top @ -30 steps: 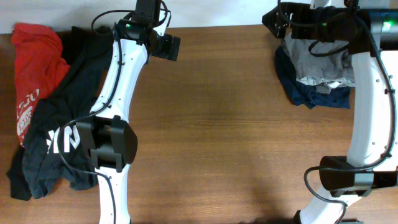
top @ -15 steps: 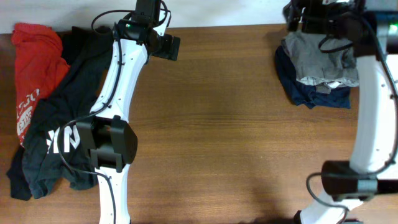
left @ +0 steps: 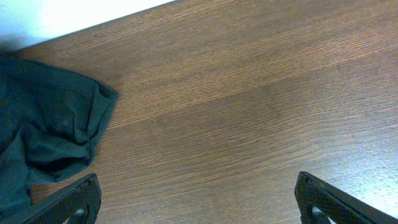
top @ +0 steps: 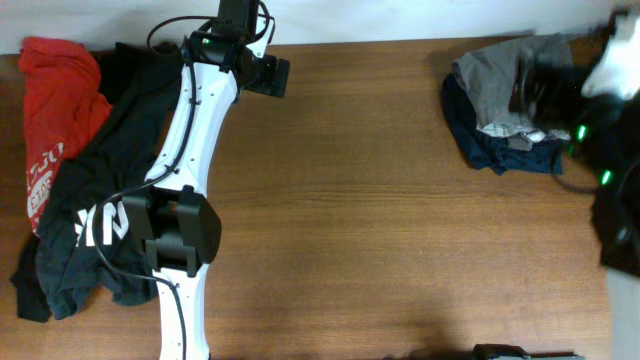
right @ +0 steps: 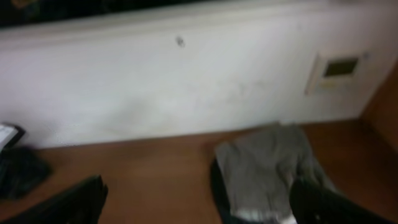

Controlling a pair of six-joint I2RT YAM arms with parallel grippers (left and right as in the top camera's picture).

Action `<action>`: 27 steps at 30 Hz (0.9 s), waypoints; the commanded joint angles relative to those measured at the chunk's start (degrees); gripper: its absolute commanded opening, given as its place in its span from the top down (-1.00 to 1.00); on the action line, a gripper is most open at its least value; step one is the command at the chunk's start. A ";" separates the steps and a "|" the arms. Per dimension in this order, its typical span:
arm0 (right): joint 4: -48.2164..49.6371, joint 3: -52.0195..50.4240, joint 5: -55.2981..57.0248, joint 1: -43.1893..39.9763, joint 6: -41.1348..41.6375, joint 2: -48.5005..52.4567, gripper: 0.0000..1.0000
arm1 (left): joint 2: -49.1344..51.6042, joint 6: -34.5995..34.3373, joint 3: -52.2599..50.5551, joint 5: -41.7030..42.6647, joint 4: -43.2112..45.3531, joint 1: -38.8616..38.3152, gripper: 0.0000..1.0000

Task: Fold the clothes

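Swung off the clothes pile since a second ago, the right arm (top: pixel 615 190) is now a blur at the right edge, partly cut off; the left arm (top: pixel 190 130) has not shifted. Four garments show: grey-khaki shorts (top: pixel 505 85) lie on a navy garment (top: pixel 480 145) at the far right of the worktop (top: pixel 350 200), and a red tee (top: pixel 55 100) and black tee (top: pixel 100 200) are heaped far left, the black one partly under the left arm. The right gripper (right: pixel 196 205) has its jaws wide and empty, with the shorts ahead. The left gripper (left: pixel 199 202) has its jaws equally wide over bare wood.
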 commanded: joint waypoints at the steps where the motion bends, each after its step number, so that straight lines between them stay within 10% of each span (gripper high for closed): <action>1: 5.44 -14.78 1.05 -1.18 0.04 -8.48 -0.97 | -2.05 0.92 1.07 -0.39 0.04 0.11 -0.98; 13: 27.89 -65.94 0.85 -1.16 0.39 -43.91 -0.97 | -2.05 0.94 1.07 -0.39 0.04 0.11 -0.98; 27: 28.76 -82.60 0.04 -1.11 0.46 -61.16 -0.97 | -2.05 0.92 1.07 -0.39 0.04 0.11 -0.98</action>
